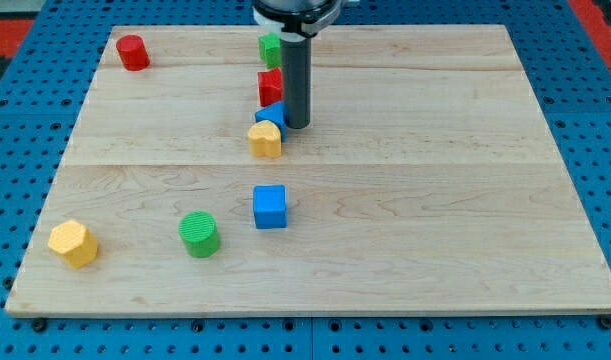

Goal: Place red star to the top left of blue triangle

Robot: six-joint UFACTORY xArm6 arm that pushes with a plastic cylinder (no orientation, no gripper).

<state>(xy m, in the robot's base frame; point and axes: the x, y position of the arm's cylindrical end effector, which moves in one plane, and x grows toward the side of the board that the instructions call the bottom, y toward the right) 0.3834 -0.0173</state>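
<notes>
Nearest you, a yellow wooden hexagon block (73,243) sits far from my tip (297,125); no pincer exists. Just left of the tip, red star (270,87) touches blue triangle (270,113); your push could drag both.

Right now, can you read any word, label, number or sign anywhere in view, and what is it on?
None: no text, number or sign is readable in this view.
The board shows only bare wood grain.
The red star, blue triangle and the other blocks have plain coloured faces.
My tip, just right of the blue triangle, carries no marking.
The blue perforated surround shows only holes.
</notes>
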